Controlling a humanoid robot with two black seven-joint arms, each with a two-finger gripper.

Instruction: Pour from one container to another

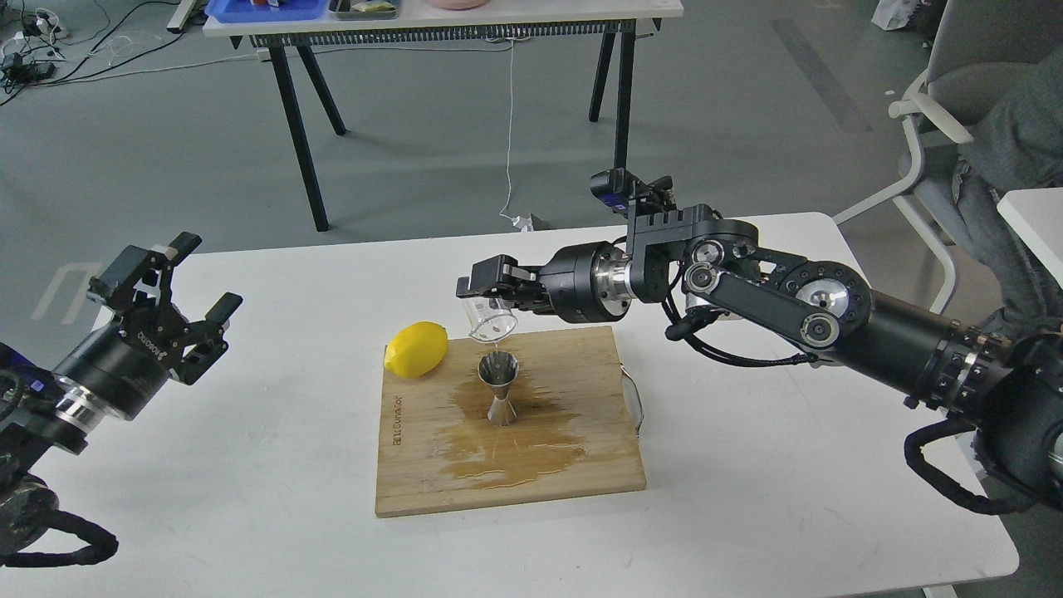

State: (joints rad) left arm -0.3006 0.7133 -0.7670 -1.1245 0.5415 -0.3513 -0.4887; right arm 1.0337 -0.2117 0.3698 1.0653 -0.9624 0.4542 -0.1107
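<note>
A small clear glass cup (490,320) hangs tilted, its mouth facing down and toward me, just above and slightly left of the steel jigger (500,386). My right gripper (486,292) is shut on the cup from the right side. The jigger stands upright in the middle of a wooden cutting board (598,465), in a wet brown stain. My left gripper (195,278) is open, held above the table's far left, well away from the board.
A yellow lemon (416,349) lies on the board's back left corner. A metal handle (635,407) sticks out at the board's right edge. A person sits on a chair (922,124) at the back right. Another table (448,17) stands behind.
</note>
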